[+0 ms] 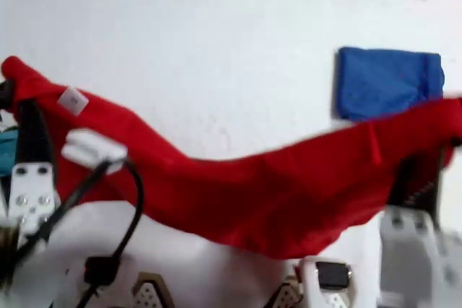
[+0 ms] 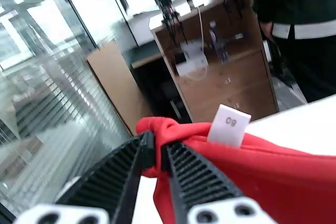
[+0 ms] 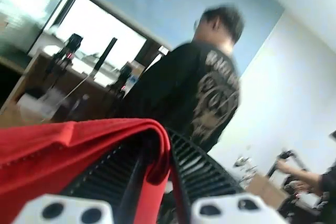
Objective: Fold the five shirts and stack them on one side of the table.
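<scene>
Your left gripper [image 2: 156,150] pinches a bunched edge of the red shirt [image 1: 274,192], just beside its white tag [image 2: 229,125]. Your right gripper [image 3: 157,153] is pressed together on a fold at the other end. Between them the shirt hangs stretched above the near side of the table [image 1: 216,48], sagging in the middle.

One blue shirt [image 1: 388,82] lies folded at the far right, so I judge one done and this red one not yet folded. The teal cloth [image 1: 6,151] at the left edge may be another shirt; I cannot tell.

Mind the black cable [image 1: 133,203] looping in front of the red cloth by your left arm. The shirt's right end also hangs near the blue shirt and could ruffle it when lowered.
</scene>
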